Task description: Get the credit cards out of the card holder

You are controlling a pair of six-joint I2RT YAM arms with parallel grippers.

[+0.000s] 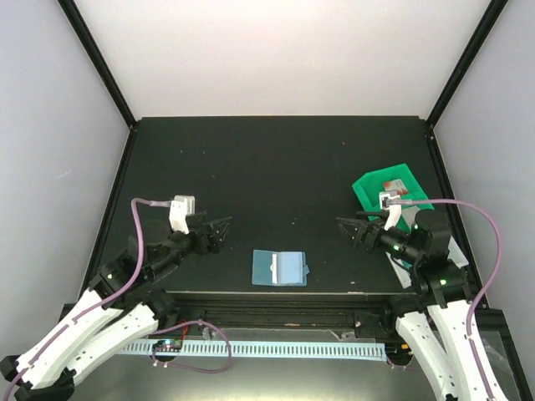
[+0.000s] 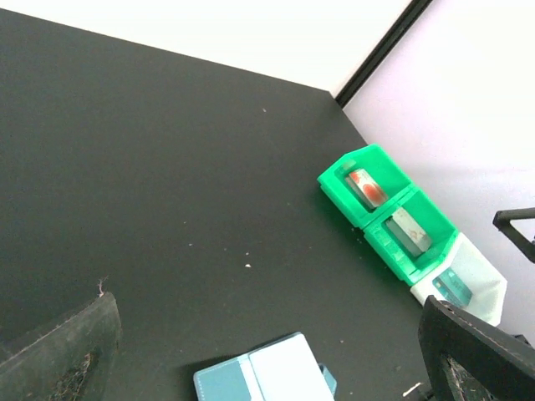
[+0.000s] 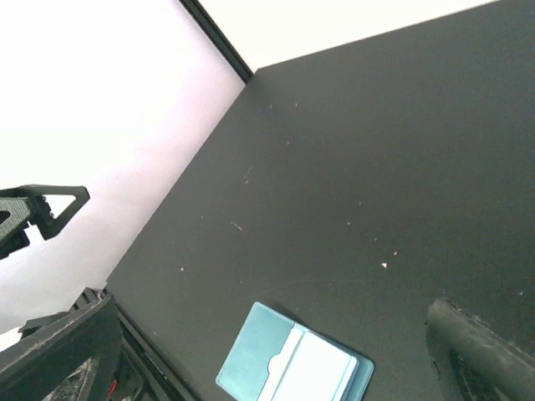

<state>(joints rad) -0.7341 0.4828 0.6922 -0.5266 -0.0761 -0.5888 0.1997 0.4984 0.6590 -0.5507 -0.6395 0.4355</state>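
The light-blue card holder (image 1: pixel 280 267) lies open and flat near the table's front edge, between my two arms, with a darker left panel and a paler right one (image 3: pixel 322 372). It also shows in the left wrist view (image 2: pixel 263 376). A white card with a red blotch (image 2: pixel 366 187) and a pale grey card (image 2: pixel 411 231) rest in the green tray (image 2: pixel 380 159). A teal card (image 2: pixel 452 288) lies in a whitish compartment beside it. My left gripper (image 1: pixel 224 230) (image 2: pixel 267 309) hovers open, left of the holder. My right gripper (image 1: pixel 343 231) (image 3: pixel 269 311) hovers open on its right, empty.
The green tray (image 1: pixel 368 185) stands at the right of the black table, partly behind my right arm. Black frame posts rise at the table's back corners, and pale walls close it in. A rail runs along the front edge.
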